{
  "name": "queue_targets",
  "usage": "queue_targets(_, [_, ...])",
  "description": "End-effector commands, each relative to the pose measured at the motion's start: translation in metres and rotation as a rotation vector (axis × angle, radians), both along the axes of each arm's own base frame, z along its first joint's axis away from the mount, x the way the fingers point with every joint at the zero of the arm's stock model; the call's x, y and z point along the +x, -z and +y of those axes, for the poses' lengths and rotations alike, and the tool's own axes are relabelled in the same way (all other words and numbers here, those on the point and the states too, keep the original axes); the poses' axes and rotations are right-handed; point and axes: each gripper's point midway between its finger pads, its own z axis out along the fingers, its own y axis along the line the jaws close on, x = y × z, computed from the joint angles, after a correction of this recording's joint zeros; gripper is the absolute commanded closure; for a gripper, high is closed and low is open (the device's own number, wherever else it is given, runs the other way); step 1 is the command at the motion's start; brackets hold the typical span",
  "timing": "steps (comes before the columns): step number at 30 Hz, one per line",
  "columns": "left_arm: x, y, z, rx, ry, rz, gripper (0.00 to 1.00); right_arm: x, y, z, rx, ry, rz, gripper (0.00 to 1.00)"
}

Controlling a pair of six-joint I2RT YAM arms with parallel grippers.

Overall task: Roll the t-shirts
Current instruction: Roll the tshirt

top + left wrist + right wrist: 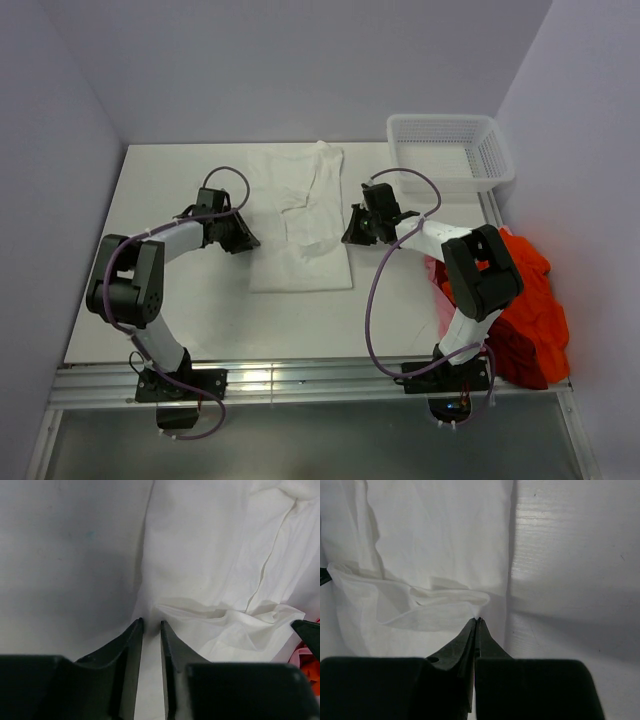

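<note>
At mid-table: both grippers low at the white shirt's side edges

On the table (170, 300), the white shirt (300, 215) lies spread flat toward the far side, with a rumpled fold across its middle. The left gripper (243, 240) is at the shirt's left edge and the right gripper (352, 232) at its right edge. They face one another across the cloth.

Left wrist view: the fingers (132, 647) stand a narrow gap apart, tips down where the shirt's edge meets the table. A white surface shows in the gap. Whether any cloth is pinched cannot be told.

Right wrist view: the fingers (465, 640) are pressed together, tips meeting on the shirt just inside its edge, beside the raised fold. Whether cloth is caught between them cannot be told.

Orange shirts (525, 300) lie heaped at the table's right edge beside the right arm, well apart from the white shirt. A basket (450, 150) sits at the far right corner.
</note>
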Motion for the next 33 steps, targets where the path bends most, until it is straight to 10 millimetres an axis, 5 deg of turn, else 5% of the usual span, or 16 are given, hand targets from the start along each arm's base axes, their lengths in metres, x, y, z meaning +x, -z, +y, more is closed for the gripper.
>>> queue_targets(1, [0.020,-0.015,-0.006,0.020,0.020,-0.077,0.76,0.012,-0.025,0.010,0.034,-0.026,-0.083,1.00])
queue_targets(5, [0.019,-0.016,-0.006,0.027,0.022,-0.073,1.00,0.012,-0.028,0.012,0.043,-0.034,-0.089,1.00])
queue_targets(14, [0.010,-0.039,0.010,0.079,-0.034,-0.116,1.00,0.008,-0.052,0.011,0.070,-0.041,-0.158,1.00])
queue_targets(21, [0.006,-0.036,0.016,0.088,-0.043,-0.120,1.00,0.014,-0.035,0.006,0.029,-0.015,-0.124,1.00])
queue_targets(27, [0.005,-0.007,0.015,0.095,-0.042,-0.050,0.98,0.020,0.002,0.005,-0.019,0.009,-0.026,0.99])
queue_targets(30, [0.001,-0.003,0.020,0.110,-0.059,-0.044,0.95,0.019,0.009,0.001,-0.043,0.029,-0.008,0.88])
queue_targets(33, [-0.003,0.000,0.023,0.127,-0.061,-0.025,0.72,0.017,0.007,-0.001,-0.042,0.035,-0.012,0.71])
